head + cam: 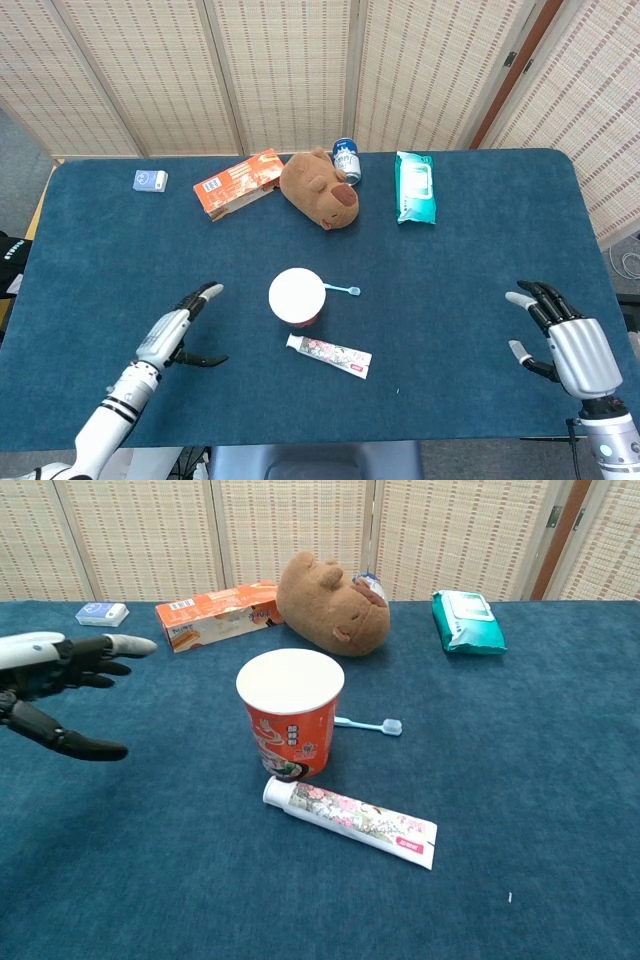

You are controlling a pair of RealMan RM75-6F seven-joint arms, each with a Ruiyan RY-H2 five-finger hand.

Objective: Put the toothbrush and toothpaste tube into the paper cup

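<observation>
- Head view, looking down on the whole blue surface (120, 240): the paper cup (296, 297) stands upright near the middle, a little toward the front edge.
- The toothbrush (339, 290) lies flat just behind and to the right of the cup, its handle end hidden by the cup's rim.
- The toothpaste tube (328, 355) lies flat just in front of the cup, apart from it, pointing toward the front right corner.
- The left hand (176, 330) hovers near the front left, fingers spread and holding nothing, well apart from the cup.
- The right hand (562, 338) sits by the front right corner, fingers apart and empty. Only this view shows it.
- Along the back edge: a small blue box (150, 180), an orange carton (238, 183), a brown plush toy (319, 189), a can (346, 160) and a green wipes pack (414, 187).
- Chest view, low and from the front: the cup (291, 715) shows its red printed side, and the tube's (350, 821) white cap points at the cup's base.
- The toothbrush (367, 724) head lies to the right.
- The left hand (55, 685) enters at the left edge, fingers extended.
</observation>
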